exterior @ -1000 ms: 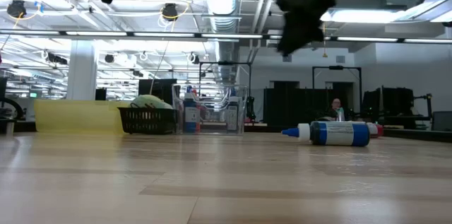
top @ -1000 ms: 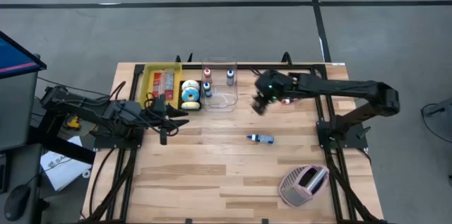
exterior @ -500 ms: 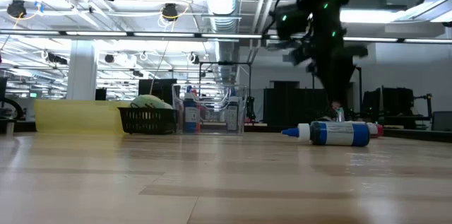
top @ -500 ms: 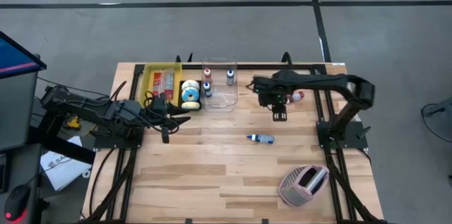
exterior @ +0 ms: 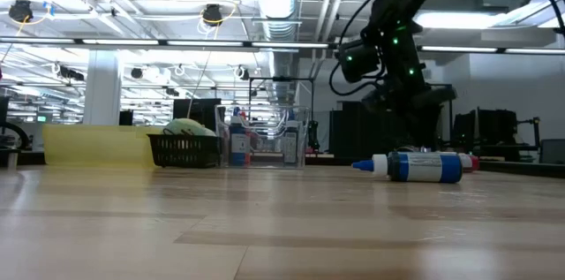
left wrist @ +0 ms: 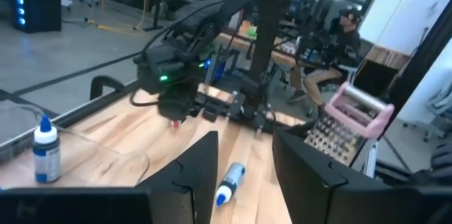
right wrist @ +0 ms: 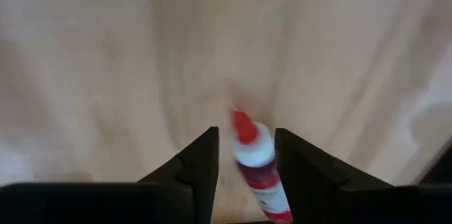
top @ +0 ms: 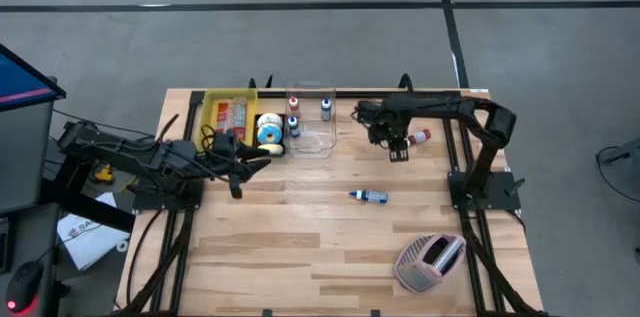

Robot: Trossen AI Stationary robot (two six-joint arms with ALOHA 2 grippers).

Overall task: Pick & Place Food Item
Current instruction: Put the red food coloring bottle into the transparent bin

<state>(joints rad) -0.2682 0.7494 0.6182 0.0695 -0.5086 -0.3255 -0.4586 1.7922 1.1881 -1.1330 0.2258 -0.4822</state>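
Note:
A small bottle with a red cap (right wrist: 253, 159) lies on its side on the wood at the far right (top: 419, 137). My right gripper (right wrist: 244, 164) hangs over it, pointing down and open, with a finger on either side of the bottle; I cannot tell whether they touch it. In the high view this gripper (top: 397, 151) is just left of the bottle. A blue-labelled bottle (top: 370, 195) lies nearer the table's middle. My left gripper (left wrist: 244, 167) is open and level, above the table's left part (top: 240, 162), holding nothing.
At the far edge stand a clear box (top: 311, 133) with small bottles in it, a dark basket (top: 268, 135) with a round item, and a yellow tray (top: 227, 114). A pink and white object (top: 430, 259) lies near the front right. Bare wood lies between.
My right gripper has come down toward the table and a little toward the right edge. It has tipped from nearly level to pointing down and has rolled about its own line. It now hangs over the red-capped bottle. The bottles have not moved.

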